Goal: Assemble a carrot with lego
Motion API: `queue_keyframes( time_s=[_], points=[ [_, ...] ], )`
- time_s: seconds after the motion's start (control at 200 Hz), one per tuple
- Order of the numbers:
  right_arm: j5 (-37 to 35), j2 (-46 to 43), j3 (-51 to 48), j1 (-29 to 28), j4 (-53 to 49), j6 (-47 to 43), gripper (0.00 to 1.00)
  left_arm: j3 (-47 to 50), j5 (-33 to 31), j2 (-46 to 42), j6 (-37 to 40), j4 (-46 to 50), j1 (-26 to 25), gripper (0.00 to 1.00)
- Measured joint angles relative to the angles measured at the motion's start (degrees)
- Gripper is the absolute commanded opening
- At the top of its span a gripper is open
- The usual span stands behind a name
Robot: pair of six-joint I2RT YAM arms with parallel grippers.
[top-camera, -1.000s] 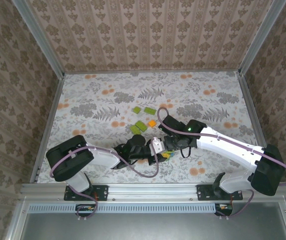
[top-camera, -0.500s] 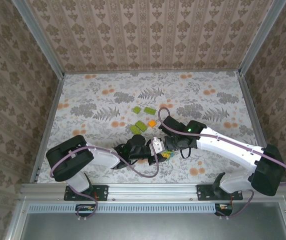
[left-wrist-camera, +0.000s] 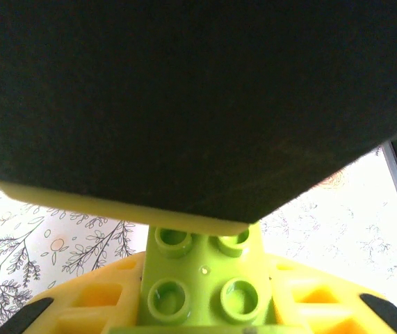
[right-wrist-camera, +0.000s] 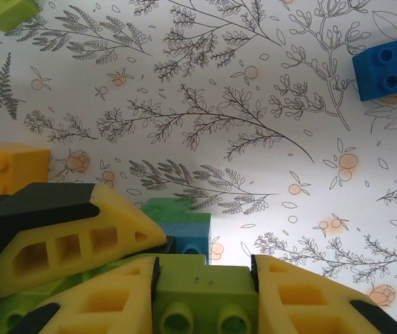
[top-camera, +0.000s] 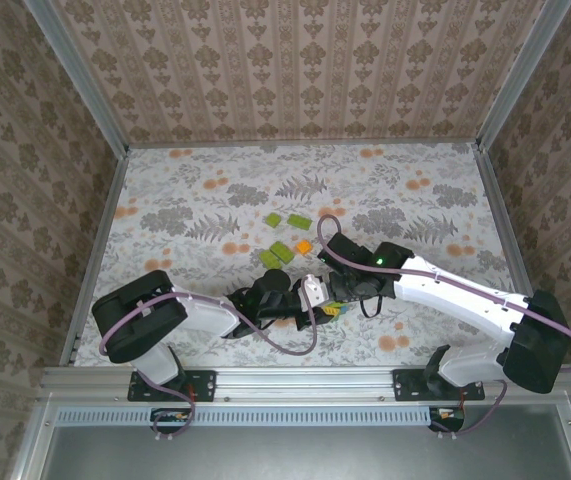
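Observation:
The carrot (top-camera: 333, 310) is a small cluster of lime-green, green and blue bricks held between the two arms near the table's front middle. My left gripper (left-wrist-camera: 201, 303) is shut on a lime-green brick (left-wrist-camera: 201, 278), whose four studs face the camera; a dark body hides everything above it. My right gripper (right-wrist-camera: 205, 296) is shut on a lime-green brick (right-wrist-camera: 205, 289), with a green and blue piece (right-wrist-camera: 181, 223) joined behind it. The left gripper's yellow finger (right-wrist-camera: 66, 236) lies right beside it. From above, the left gripper (top-camera: 313, 297) and right gripper (top-camera: 339, 295) meet.
Loose lego lies beyond the grippers: lime-green bricks (top-camera: 274, 219) (top-camera: 298, 222) (top-camera: 281, 251) and an orange brick (top-camera: 304, 246). Under the right wrist lie a blue brick (right-wrist-camera: 389, 66) and an orange brick (right-wrist-camera: 3, 167). Walls enclose the floral table (top-camera: 415, 200).

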State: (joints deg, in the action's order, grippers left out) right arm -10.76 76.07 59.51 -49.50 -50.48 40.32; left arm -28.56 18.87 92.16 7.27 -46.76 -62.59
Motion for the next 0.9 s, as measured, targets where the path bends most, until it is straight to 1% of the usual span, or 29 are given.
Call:
queue_keyframes(
  time_s=[0.9],
  points=[
    [0.0,-0.7,-0.5,0.1,0.0,0.2,0.21,0.0,-0.2,0.0,0.1,0.0,0.0,0.33]
  ],
)
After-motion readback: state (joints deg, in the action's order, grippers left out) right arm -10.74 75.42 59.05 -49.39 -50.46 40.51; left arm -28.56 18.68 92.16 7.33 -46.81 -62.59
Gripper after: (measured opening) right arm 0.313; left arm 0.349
